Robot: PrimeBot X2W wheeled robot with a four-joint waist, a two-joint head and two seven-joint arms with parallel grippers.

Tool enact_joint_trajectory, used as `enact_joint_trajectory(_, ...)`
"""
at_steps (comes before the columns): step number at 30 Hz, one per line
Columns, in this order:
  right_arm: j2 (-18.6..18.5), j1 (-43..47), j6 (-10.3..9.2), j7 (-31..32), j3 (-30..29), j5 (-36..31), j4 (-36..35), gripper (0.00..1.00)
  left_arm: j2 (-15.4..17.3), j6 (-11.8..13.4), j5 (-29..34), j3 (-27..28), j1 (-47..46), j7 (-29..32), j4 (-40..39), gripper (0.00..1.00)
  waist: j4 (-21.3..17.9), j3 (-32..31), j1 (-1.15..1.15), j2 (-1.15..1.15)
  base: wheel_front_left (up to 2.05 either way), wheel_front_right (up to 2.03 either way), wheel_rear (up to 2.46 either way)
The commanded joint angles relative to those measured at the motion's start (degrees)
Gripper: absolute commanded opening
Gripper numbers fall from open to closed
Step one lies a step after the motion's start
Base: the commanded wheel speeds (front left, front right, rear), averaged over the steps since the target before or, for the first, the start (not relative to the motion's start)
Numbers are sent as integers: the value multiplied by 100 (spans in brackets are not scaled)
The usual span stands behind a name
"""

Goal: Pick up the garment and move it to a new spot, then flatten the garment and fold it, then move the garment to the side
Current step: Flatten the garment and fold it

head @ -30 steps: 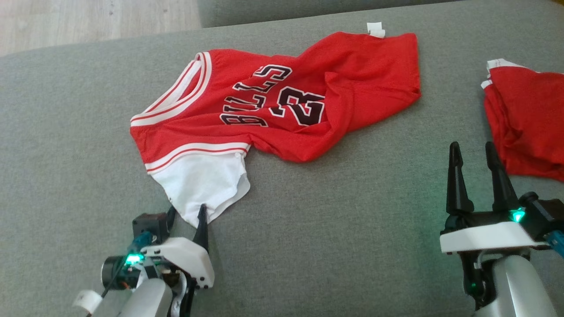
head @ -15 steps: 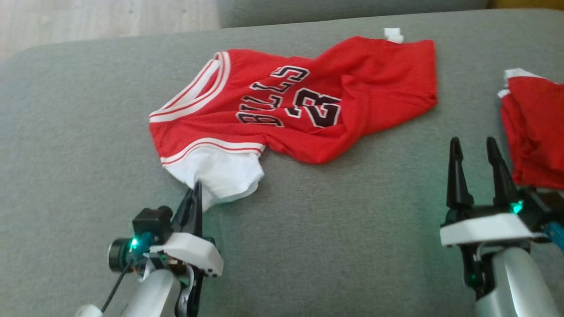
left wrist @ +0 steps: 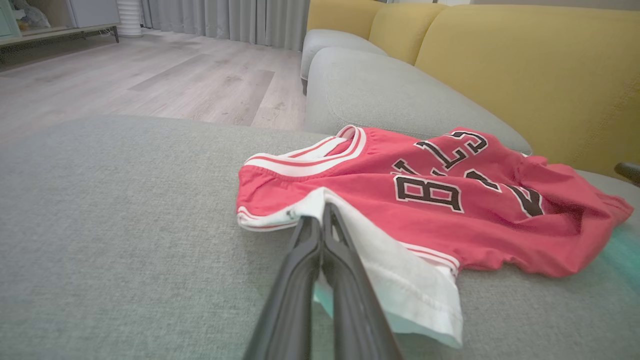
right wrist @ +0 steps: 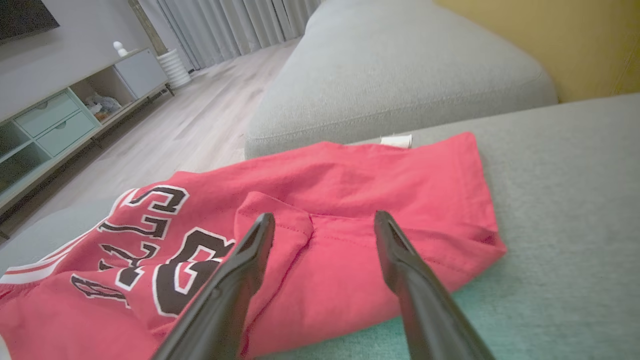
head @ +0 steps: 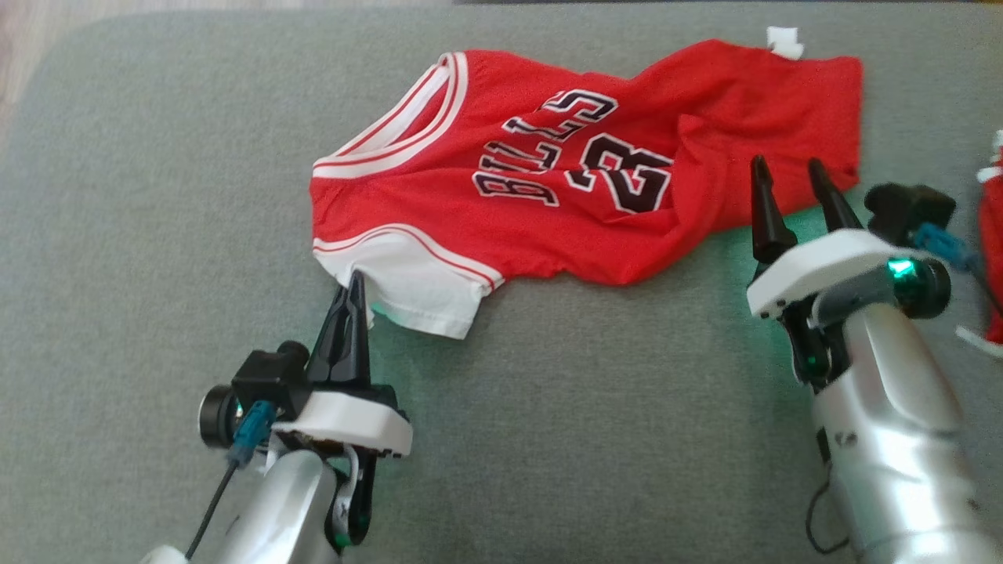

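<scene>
The grey sofa cushion [head: 588, 439] carried the red jersey [head: 548, 235], which lay crumpled across its far middle with the lettering upward. At the jersey's right end the right hand [head: 786, 168] stood with fingers spread over the folded hem; contact could not be determined. The left hand [head: 356, 280] was pressed together, pinching the edge of the white sleeve [head: 423, 294]. A small white label [head: 785, 41] protruded at the far hem.
</scene>
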Motion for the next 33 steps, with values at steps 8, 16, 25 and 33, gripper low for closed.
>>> enact_joint_trajectory(8,0,-1100,-4,-77,76,38,1445,100,-18,-68,28,-22,-385,-79,-87,0,274,263,-1,0,0,0,0)
enact_joint_trajectory(16,0,-1522,-4,-330,357,-12,2266,100,-30,-68,21,-83,-465,-103,-24,0,296,324,-1,0,0,0,0)
enact_joint_trajectory(25,0,-1860,-4,-519,686,105,2724,100,-36,-82,41,-182,-569,-96,13,0,315,452,-1,0,0,0,0)
enact_joint_trajectory(33,0,-1964,-4,-658,1246,396,2848,18,-33,-82,19,-228,-618,-103,79,0,324,441,-1,0,0,0,0)
